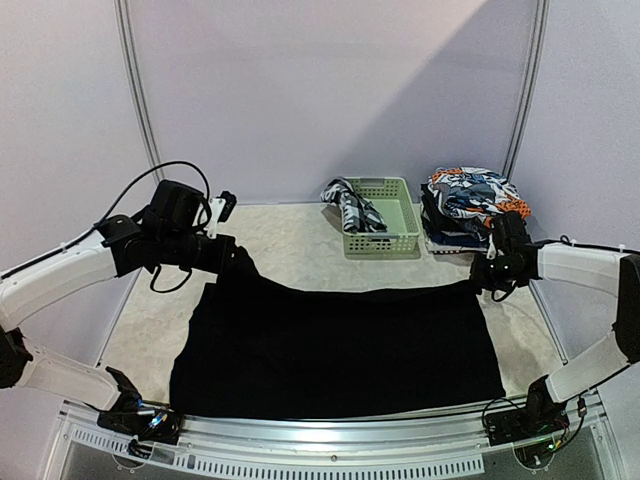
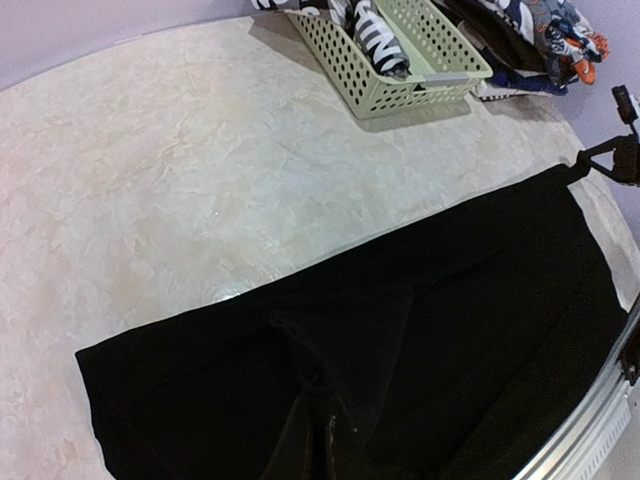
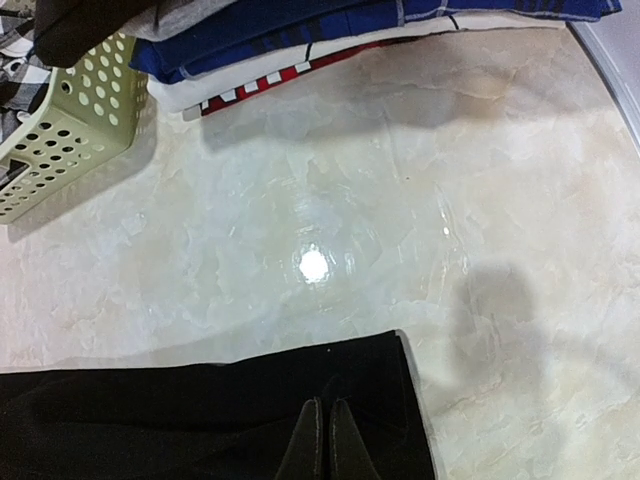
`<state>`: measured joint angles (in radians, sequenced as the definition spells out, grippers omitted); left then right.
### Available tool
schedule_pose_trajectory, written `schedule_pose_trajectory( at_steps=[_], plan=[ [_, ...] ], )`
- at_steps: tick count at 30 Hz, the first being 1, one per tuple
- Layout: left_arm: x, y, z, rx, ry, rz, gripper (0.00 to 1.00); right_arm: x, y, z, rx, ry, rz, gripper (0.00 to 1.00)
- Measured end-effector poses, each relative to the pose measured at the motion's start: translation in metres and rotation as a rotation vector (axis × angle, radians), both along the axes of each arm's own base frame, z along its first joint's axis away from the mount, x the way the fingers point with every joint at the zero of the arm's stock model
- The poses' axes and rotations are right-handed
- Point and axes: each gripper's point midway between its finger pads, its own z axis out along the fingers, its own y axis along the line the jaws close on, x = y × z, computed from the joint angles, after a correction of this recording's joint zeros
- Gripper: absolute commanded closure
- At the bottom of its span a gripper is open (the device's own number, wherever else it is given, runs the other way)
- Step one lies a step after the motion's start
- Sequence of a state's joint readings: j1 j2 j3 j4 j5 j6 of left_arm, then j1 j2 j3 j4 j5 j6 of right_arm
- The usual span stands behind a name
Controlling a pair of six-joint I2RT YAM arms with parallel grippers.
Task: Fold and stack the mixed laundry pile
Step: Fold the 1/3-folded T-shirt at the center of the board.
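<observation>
Where the worktop [image 1: 290, 240] meets its front rail, the near hem of the large black cloth [image 1: 340, 350] lies flat. From there the cloth spreads smooth across most of the width between the two arms. In from its far left corner the left fingers [image 2: 310, 450] are pressed together on the fabric, dark against dark in the wrist view. At the far right corner the right fingers [image 3: 312, 450] are likewise clamped tight on the cloth just inside its edge. Between the two pinched places the far hem runs in a shallow dip.

Beyond that lies bare marbled worktop. Further back, right of centre, stands a pale green slotted basket [image 1: 385, 235], with a black-and-white checked garment [image 1: 352, 207] draped over its left rim and partly inside. Just to the right of the basket sits a stack of folded garments [image 3: 300, 35] in blue, white and red-striped layers. An orange-blue-white printed piece [image 1: 470, 192] lies on top.
</observation>
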<state>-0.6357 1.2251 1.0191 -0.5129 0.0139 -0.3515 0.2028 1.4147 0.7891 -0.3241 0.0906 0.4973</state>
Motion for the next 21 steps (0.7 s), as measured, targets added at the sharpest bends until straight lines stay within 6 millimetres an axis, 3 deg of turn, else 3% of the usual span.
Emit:
schedule_pose_trajectory(
  at_steps=[6,21],
  plan=[
    [-0.016,0.006,-0.006,-0.001,-0.001,0.006,1.00,-0.007,-0.001,0.001,0.010,-0.016,-0.009,1.00],
    [-0.046,0.011,-0.010,0.000,0.008,0.000,1.00,-0.029,-0.003,-0.018,0.034,0.023,-0.023,1.00]
  ],
)
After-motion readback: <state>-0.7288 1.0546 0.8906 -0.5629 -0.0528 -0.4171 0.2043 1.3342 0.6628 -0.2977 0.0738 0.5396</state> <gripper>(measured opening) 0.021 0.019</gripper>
